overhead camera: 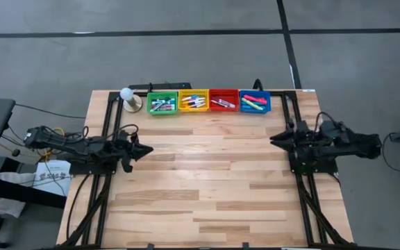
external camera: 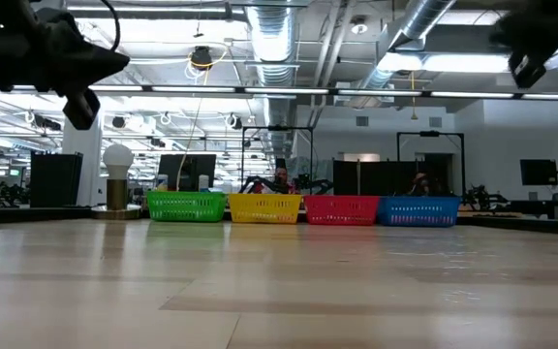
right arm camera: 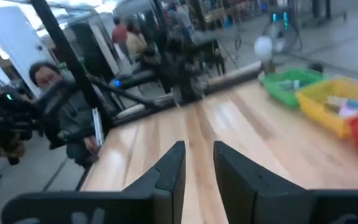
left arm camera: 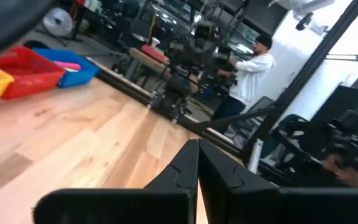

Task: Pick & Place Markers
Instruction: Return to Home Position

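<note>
Beyond the near boards of the worktop, the markers lie in the four coloured bins lined along its far edge, while the left jaws hang closed on nothing over the left side and the right jaws, slightly parted and empty, over the right.

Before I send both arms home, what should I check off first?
1. The small capped markers sit inside the row of coloured plastic bins: ok.
2. None lies loose on the light wooden tabletop: ok.
3. The left end effector is empty: ok, shut on nothing.
4. The right end effector is empty: ok, open.
5. Both arms are out at the sides, apart from the bins: ok.
6. The person in white top beyond the table is out of reach: ok.
</note>
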Robot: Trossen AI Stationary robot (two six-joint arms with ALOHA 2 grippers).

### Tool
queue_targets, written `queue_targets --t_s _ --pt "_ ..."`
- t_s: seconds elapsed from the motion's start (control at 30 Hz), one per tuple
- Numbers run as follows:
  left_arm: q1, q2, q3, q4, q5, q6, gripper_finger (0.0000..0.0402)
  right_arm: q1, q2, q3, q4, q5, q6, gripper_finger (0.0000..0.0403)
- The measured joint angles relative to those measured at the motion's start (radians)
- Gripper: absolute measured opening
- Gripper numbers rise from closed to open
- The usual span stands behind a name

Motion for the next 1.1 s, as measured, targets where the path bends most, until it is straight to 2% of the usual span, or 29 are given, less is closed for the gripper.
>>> queue_targets --t_s 0.13,0.23,0.47,0.6,0.73,0.97,1.1 --pt "-0.003 0.007 0.001 -0.001 -0.032 0.018 0.0009 0.020 0.021 -0.077 0.158 0.007 0.103 0.0074" --pt "-0.003 0.008 0.001 0.000 -0.033 0.014 0.0009 0.039 0.023 -0.163 0.206 0.002 0.150 0.0074" --pt "-0.003 0.011 0.002 0.008 -0.113 -0.051 0.0007 0.106 0.000 -0.303 0.364 0.001 0.059 0.0074" --pt "-0.003 0.011 0.002 0.016 -0.121 -0.055 0.0009 0.135 0.000 -0.347 0.358 0.002 0.033 0.0074" --pt "-0.003 0.011 0.002 0.038 -0.083 -0.057 0.0010 0.154 0.002 -0.359 0.389 0.001 0.034 0.0074" --pt "-0.003 0.015 0.002 0.043 -0.069 -0.053 0.0011 0.164 0.002 -0.359 0.389 0.001 0.188 0.0074" --pt "-0.003 0.015 0.002 0.044 -0.069 -0.051 0.0012 0.164 0.002 -0.359 0.389 0.001 0.195 0.0074"
